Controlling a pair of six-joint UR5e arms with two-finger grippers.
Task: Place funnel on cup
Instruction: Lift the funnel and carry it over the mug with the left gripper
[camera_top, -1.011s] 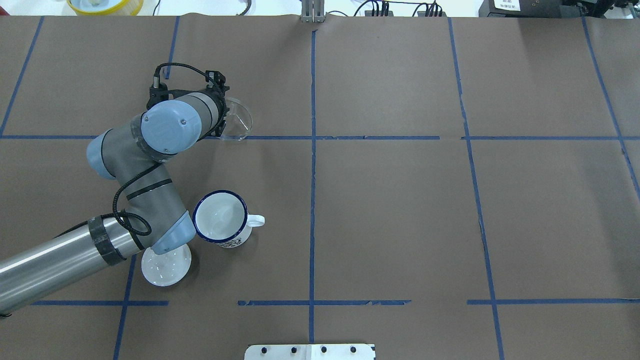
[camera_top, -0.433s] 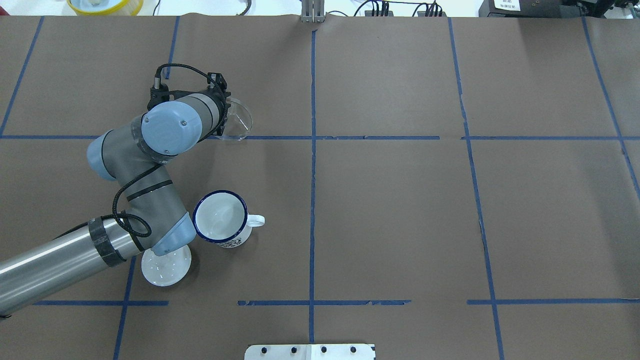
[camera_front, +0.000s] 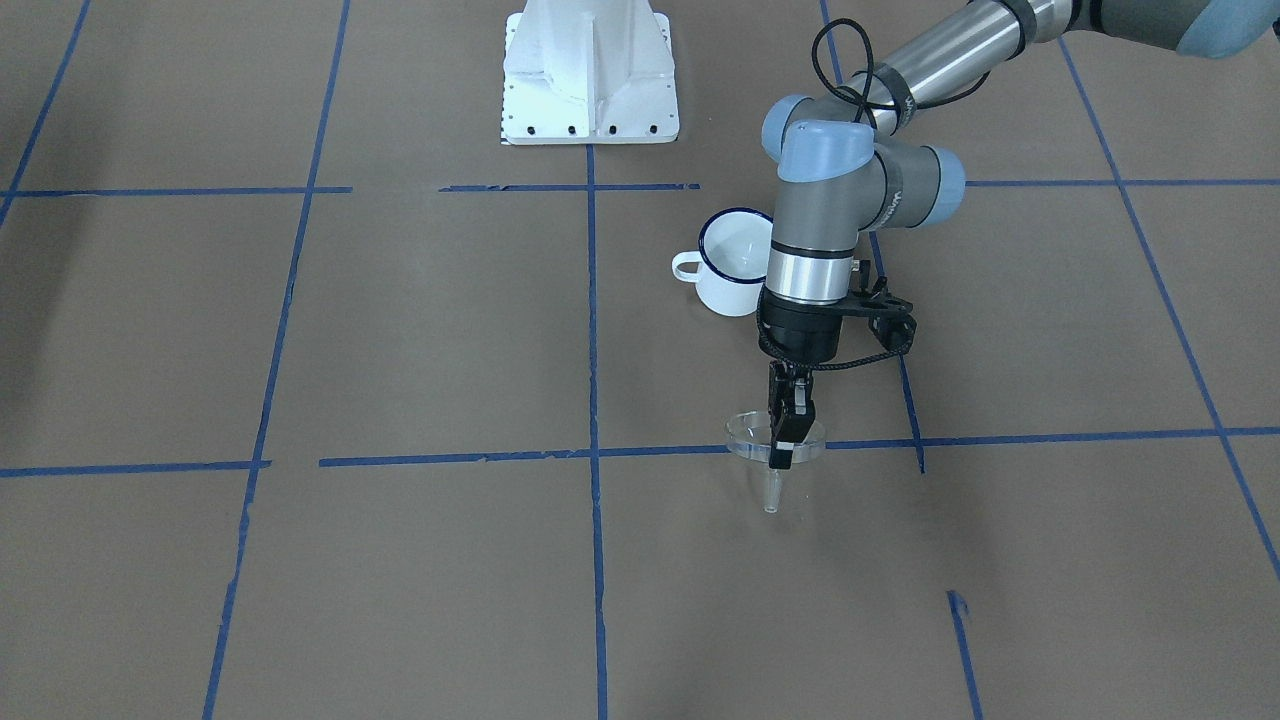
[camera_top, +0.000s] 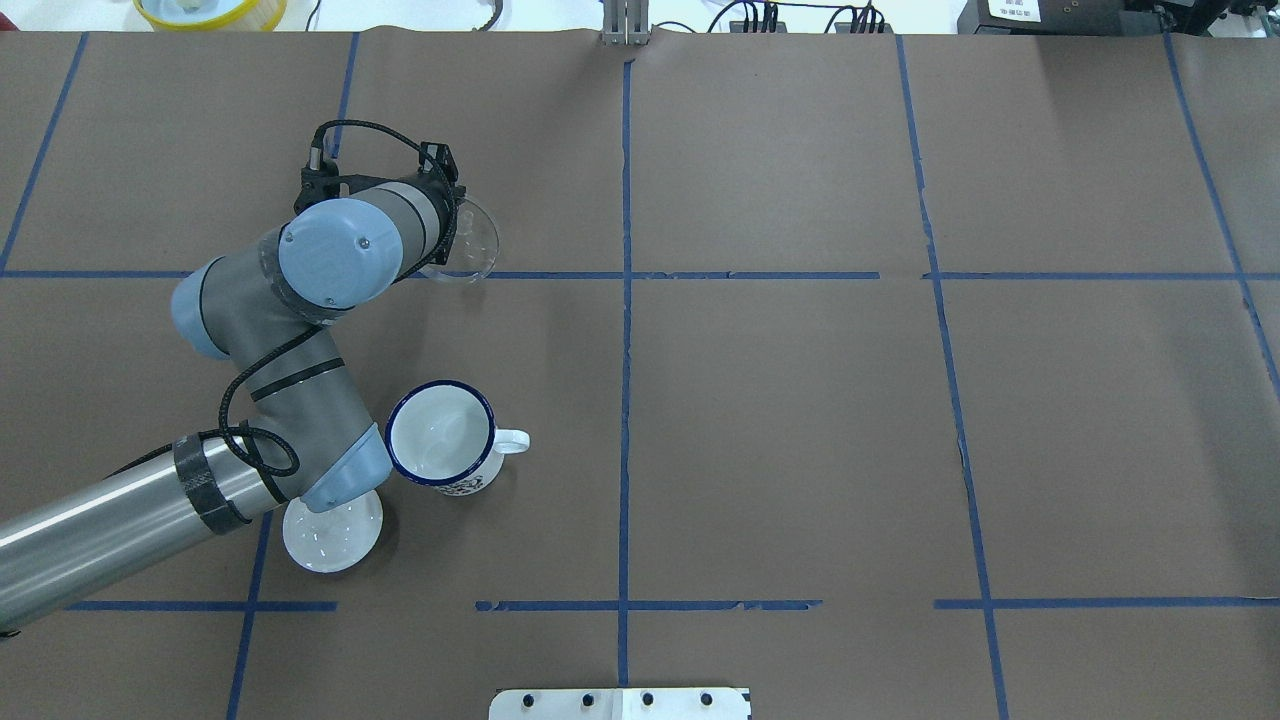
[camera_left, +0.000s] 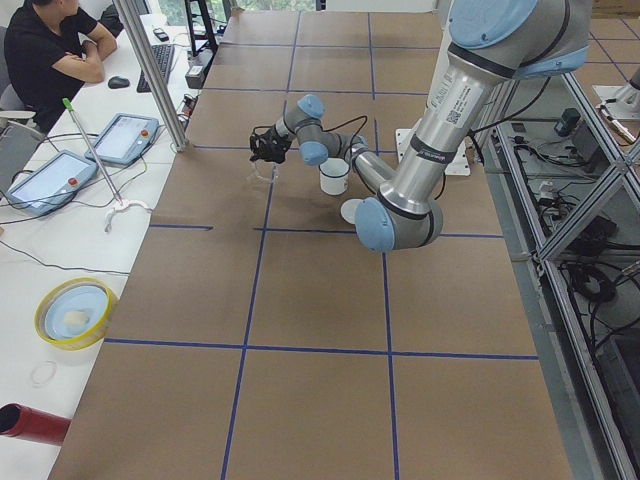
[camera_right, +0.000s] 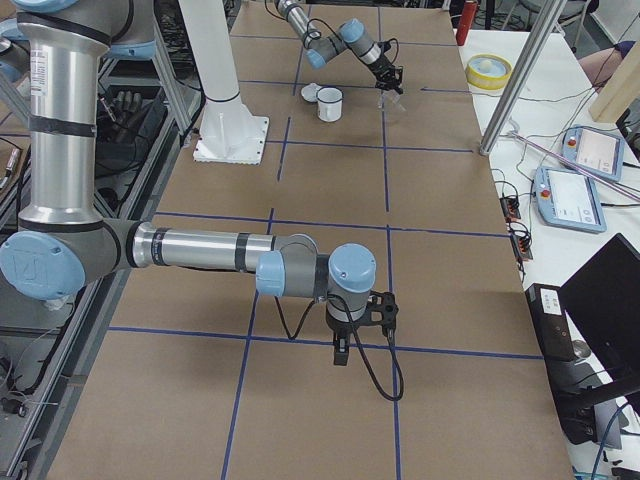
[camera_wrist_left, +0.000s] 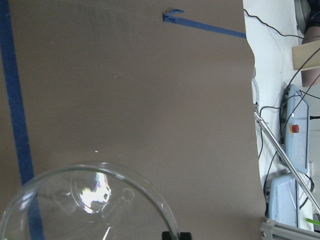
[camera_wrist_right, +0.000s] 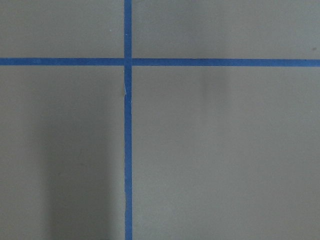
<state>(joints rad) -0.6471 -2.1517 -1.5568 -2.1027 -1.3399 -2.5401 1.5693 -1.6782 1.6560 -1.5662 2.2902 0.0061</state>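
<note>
We are aiming for the cup (camera_front: 735, 268), just above centre in the front view. Keeping the funnel (camera_front: 750, 432) level and centring its spout over the blue rim before lowering seems wise. The funnel, lower centre-right, is looking clear and wide-mouthed, spout down, with the jaws of the left gripper (camera_front: 783, 445) pinching its rim. We cannot tell how the jaws of the right gripper (camera_right: 340, 355) are standing.

Surface (camera_top: 800, 420): brown paper covering, marked into rectangles by blue tape lines (camera_top: 625, 400).
Round white lid (camera_top: 335, 540): lying flat on the paper, partly hidden.
Side bench (camera_left: 30, 260), white:
- yellow-rimmed dish (camera_left: 74, 312)
- red cylinder (camera_left: 35, 424) at the near edge
- two teach pendants (camera_left: 44, 180)
- keyboard (camera_left: 160, 62) and mouse (camera_left: 119, 82)

Seated person (camera_left: 50, 45), black shirt, at the far end.
</note>
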